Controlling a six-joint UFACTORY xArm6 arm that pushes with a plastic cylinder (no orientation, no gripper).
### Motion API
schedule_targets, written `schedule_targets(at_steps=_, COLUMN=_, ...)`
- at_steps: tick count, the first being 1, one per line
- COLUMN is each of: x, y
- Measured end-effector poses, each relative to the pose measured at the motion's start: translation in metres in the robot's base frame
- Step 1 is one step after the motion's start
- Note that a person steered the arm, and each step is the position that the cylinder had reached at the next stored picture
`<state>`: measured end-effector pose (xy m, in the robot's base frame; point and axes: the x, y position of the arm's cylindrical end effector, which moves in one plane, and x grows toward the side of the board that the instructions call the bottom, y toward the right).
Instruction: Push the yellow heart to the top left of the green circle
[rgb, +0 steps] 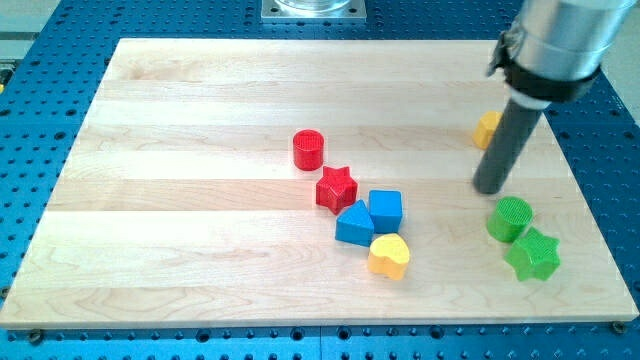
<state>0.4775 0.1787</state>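
My tip (489, 188), a bare rod with no fingers, sits at the green circle's (511, 218) eleven o'clock; circle behind the yellow heart (389, 256), push toward two o'clock.

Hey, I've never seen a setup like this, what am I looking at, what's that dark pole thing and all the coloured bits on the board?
It is one camera picture of a robot arm working over a wooden board. The arm has no gripper and holds nothing. It ends in a dark rod, and my tip slides along the board to push blocks.

The tip sits just up and left of the green circle, with a green star below that. A yellow block peeks out behind the rod. Near the middle lie a red cylinder, a red star, two blue blocks and the yellow heart, far left of my tip.
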Motion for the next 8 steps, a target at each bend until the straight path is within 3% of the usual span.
schedule_targets(at_steps=3, x=0.14, y=-0.052)
schedule_targets(at_steps=4, x=0.14, y=-0.116)
schedule_targets(at_steps=5, x=0.114, y=-0.122)
schedule_targets(at_steps=8, x=0.029, y=-0.069)
